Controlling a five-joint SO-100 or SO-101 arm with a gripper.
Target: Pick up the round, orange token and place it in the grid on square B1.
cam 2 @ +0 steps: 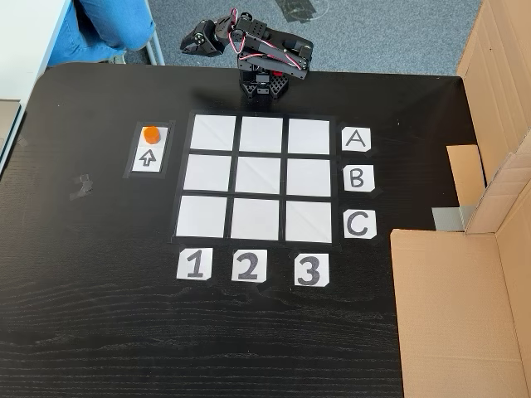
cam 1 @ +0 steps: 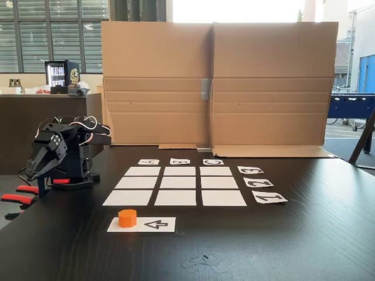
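The claw (cam 1: 36,170) is seen folded down at the front of the black arm (cam 1: 64,149), at about nine o'clock in a fixed view, and at about twelve o'clock, past the counter's far edge, in a fixed view (cam 2: 192,41). Nothing is held or touched by it. Its fingers are shut: they merge into one dark mass in both fixed views.

The token (cam 1: 127,218) is set upright on the long paper strip (cam 1: 149,225), just beside the printed black arrow (cam 1: 156,224). From above, the token (cam 2: 150,133) lies at about ten o'clock of the grid (cam 2: 256,177), well apart from the claw.

Square B1 (cam 2: 206,173) is taken as the middle rectangle of the column over the 1 card (cam 2: 194,265), level with the B card (cam 2: 357,177); it lies bare, at about four o'clock of the token. In the low fixed view the letter cards (cam 1: 180,161) are seen sideways and are hard to read, and the same square (cam 1: 180,198) is placed only by inference.

The arm's base is partly cut by the counter (cam 1: 281,246) edge. Red clamps (cam 1: 17,199) are seen at its foot. The cardboard screen (cam 1: 217,82) is cropped at the right edge from above. Faint tape scraps (cam 1: 202,262) near six o'clock are barely made out.
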